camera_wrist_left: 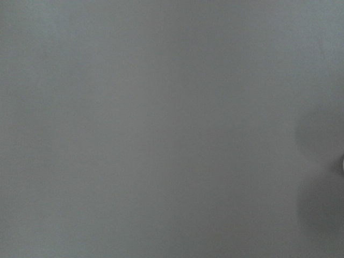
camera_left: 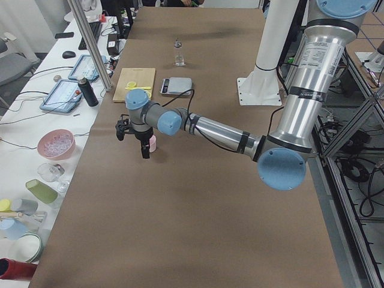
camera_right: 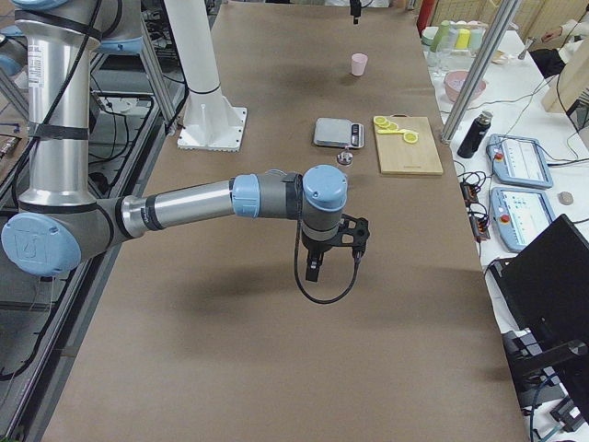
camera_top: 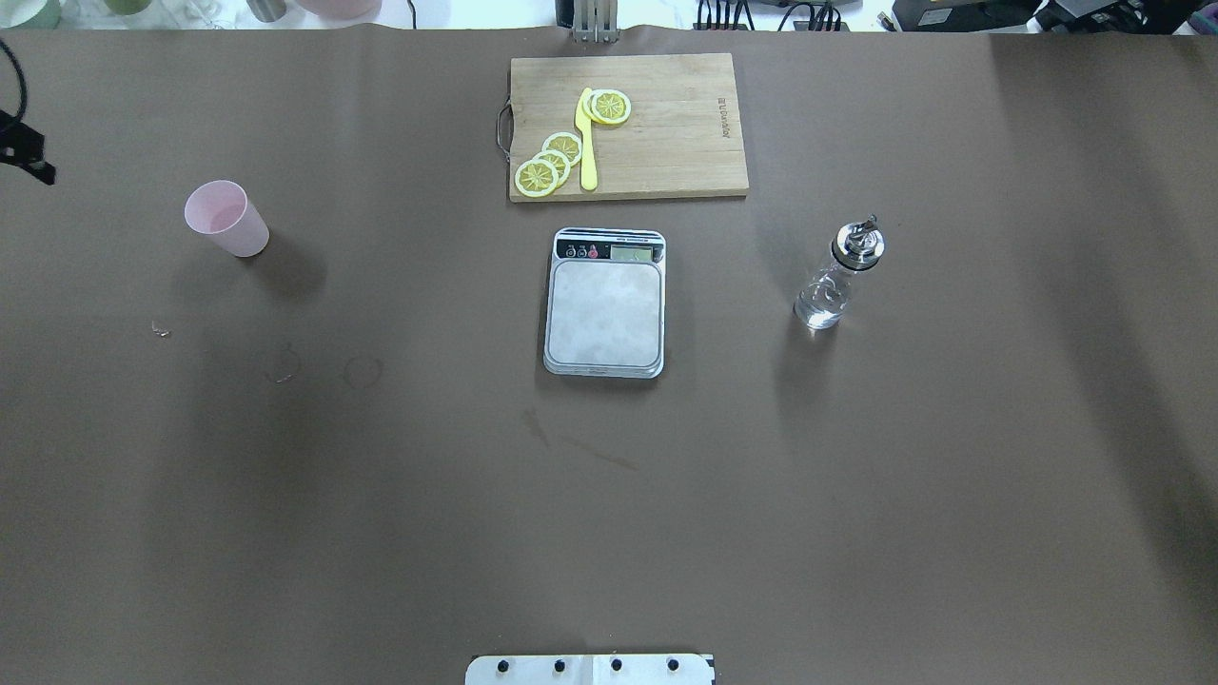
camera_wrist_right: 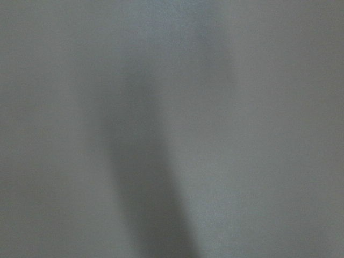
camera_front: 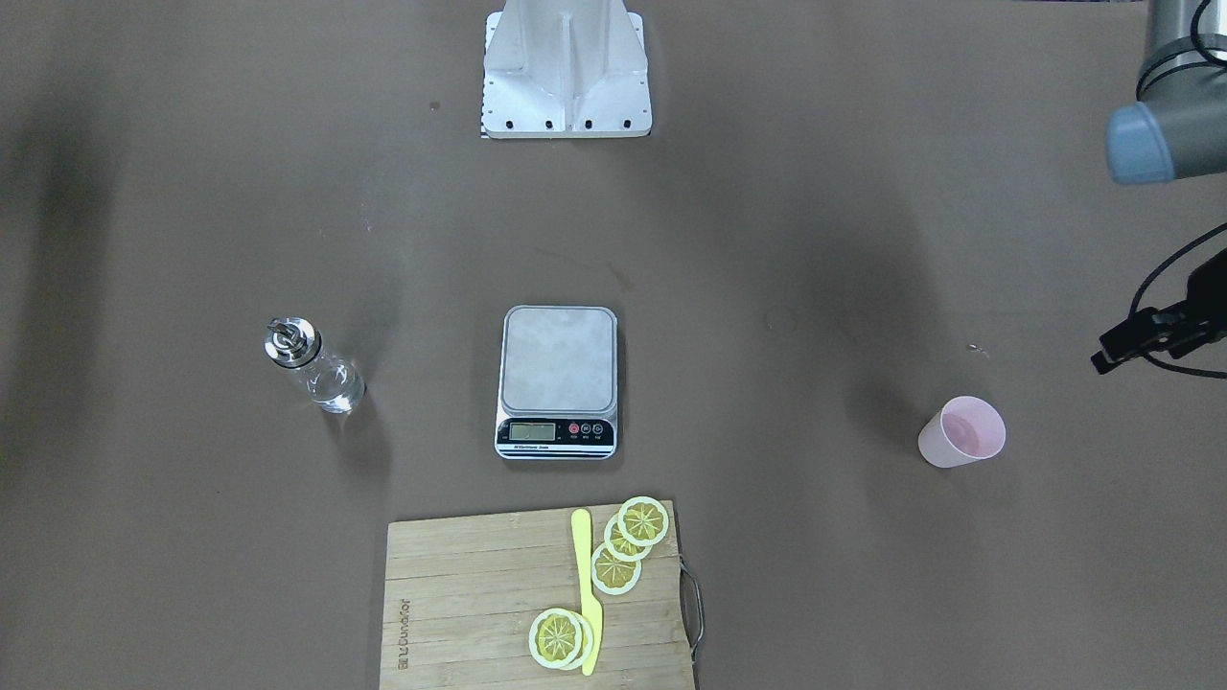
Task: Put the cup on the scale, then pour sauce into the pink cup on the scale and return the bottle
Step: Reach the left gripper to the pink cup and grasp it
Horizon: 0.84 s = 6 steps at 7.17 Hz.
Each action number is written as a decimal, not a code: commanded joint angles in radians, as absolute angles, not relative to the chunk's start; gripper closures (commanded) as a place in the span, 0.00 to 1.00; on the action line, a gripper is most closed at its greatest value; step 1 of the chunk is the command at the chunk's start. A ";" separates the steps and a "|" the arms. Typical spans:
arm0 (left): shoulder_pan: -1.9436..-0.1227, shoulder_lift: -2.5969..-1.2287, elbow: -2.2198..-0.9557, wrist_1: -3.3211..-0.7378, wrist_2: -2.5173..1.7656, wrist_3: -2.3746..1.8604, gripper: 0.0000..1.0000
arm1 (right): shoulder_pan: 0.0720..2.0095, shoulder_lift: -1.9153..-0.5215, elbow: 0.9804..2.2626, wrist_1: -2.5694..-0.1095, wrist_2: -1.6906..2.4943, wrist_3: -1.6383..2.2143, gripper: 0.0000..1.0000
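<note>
My 2 wrist cameras give grey blur. Left pincer (camera_top: 27, 152) is cut off overhead, right pincer (camera_right: 322, 258) shows only side-on, but both are wide open.

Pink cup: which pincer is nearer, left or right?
Left. The left pincer hangs close beside the cup; the right pincer hovers far off towards the other end, beyond the scale and the bottle.

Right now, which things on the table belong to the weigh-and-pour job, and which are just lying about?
Part of the job: pink cup, scale, bottle, clear sauce inside it.
Just lying about: cutting board, lemon slices, yellow knife.
</note>
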<state>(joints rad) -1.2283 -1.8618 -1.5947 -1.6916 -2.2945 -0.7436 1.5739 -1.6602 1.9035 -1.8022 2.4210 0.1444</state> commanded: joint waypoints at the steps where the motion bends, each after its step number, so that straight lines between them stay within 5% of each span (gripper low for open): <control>1: -1.136 -1.922 -1.487 -1.849 -2.283 -0.850 0.03 | 1.574 -1.657 1.901 -1.801 2.418 0.144 0.00; 6: -1.083 -1.937 -1.391 -1.967 -2.226 -0.851 0.03 | 1.574 -1.658 1.899 -1.801 2.418 0.144 0.00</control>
<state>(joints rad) -1.1048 -1.9341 -1.3997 -1.9628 -2.2511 -0.8503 1.5739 -1.6582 1.9008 -1.8009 2.4183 0.1442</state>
